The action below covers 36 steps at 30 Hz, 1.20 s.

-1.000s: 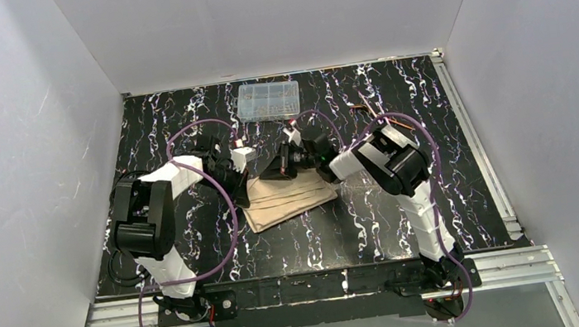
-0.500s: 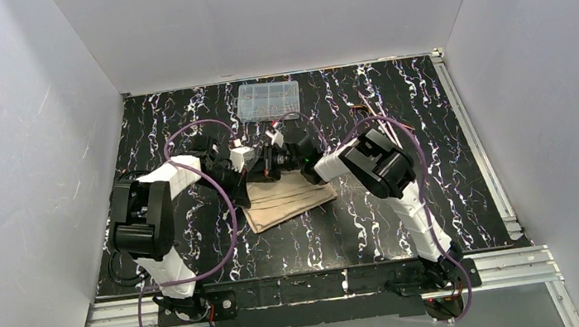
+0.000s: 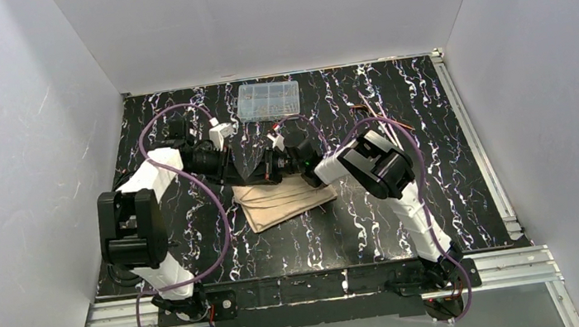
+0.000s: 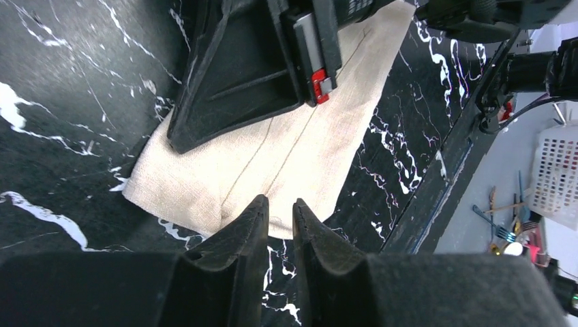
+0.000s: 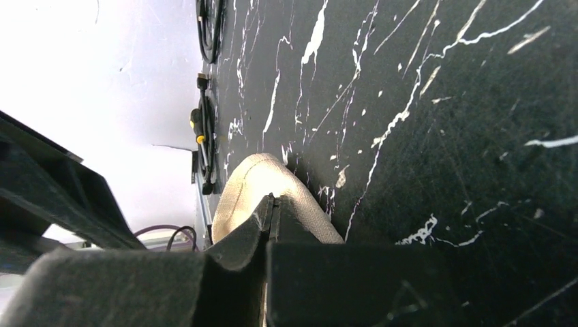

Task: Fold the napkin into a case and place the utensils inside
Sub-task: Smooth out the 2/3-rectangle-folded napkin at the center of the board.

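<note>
Napkin (image 3: 286,200): beige-tan, plain, with thin darker lines along folds. Table (image 3: 362,238): black, with white marble-like veins. Box (image 3: 268,99): clear plastic. Cables (image 3: 227,221): purple. Left arm (image 3: 152,170), right arm (image 3: 418,206): white shells, black joints. Left gripper (image 4: 280,225), right gripper (image 5: 271,208): black fingers. Small tab (image 4: 319,80) on right gripper body: red. Utensils (image 3: 362,109): copper colour. Walls (image 3: 14,122): pale grey-white.

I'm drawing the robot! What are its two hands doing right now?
Left gripper: fingers slightly open, holding nothing.
Right gripper: shut, pinching the napkin.
</note>
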Each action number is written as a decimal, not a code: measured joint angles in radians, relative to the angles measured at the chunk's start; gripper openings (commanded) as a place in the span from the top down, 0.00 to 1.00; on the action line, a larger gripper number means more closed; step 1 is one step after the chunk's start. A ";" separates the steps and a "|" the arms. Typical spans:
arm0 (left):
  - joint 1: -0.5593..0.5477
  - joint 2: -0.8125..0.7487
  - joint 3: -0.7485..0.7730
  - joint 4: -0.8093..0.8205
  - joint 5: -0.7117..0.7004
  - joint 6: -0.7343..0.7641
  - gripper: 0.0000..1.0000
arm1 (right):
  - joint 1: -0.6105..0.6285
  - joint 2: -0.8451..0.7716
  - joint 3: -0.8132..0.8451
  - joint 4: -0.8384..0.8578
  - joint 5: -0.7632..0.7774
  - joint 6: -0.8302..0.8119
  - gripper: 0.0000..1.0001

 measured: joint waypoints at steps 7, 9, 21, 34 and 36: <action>0.021 0.105 -0.022 -0.001 -0.034 -0.012 0.98 | 0.006 -0.021 -0.025 -0.003 0.032 -0.025 0.99; 0.036 0.142 -0.022 -0.008 -0.053 -0.014 0.98 | 0.006 -0.024 -0.027 -0.006 0.036 -0.027 0.99; 0.050 0.204 -0.023 -0.024 -0.174 0.016 0.97 | 0.007 -0.064 -0.028 -0.067 0.038 -0.039 0.99; 0.035 0.139 -0.038 -0.019 -0.188 0.023 0.88 | -0.169 -0.375 -0.272 -0.147 -0.010 -0.124 0.99; 0.034 0.112 -0.035 -0.033 -0.187 0.023 0.81 | -0.204 -0.371 -0.314 -0.159 -0.011 -0.137 0.99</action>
